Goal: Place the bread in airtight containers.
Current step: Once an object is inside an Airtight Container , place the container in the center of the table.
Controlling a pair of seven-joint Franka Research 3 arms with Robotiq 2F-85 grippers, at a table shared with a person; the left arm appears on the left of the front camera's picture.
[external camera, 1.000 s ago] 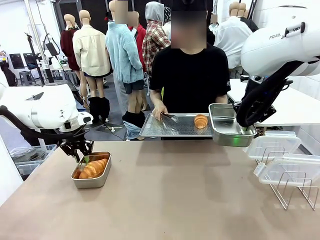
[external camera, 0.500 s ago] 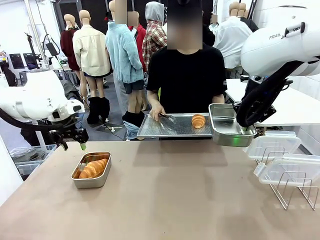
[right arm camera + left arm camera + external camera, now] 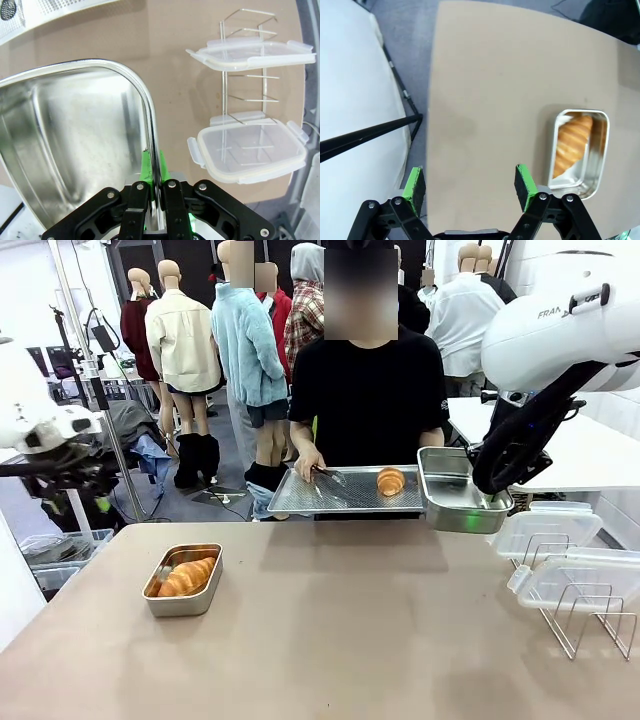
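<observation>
One bread (image 3: 186, 575) lies in an airtight container (image 3: 185, 604), a small steel tin on the table's left part. In the left wrist view the same bread (image 3: 572, 142) and tin (image 3: 572, 181) lie to the right of my left gripper (image 3: 470, 182), which hangs open and empty high above the table's edge. In the front view my left gripper (image 3: 92, 490) is at the far left, off the table. My right gripper (image 3: 490, 498) is shut on the wall of a second, empty container (image 3: 450, 502), held in the air. The right wrist view shows that grip (image 3: 152, 170) on the tin's rim (image 3: 125, 70).
A person across the table holds a perforated metal tray (image 3: 330, 495) with another bread (image 3: 390, 480) on it, one hand (image 3: 306, 464) at its left end. Two clear lids (image 3: 545, 530) (image 3: 580, 580) rest on a wire rack (image 3: 590, 625) at the right.
My left gripper opened over the tin with the bread, then rose and drew back to the left, off the table. The person's tray shifted slightly left. The right arm stayed still.
</observation>
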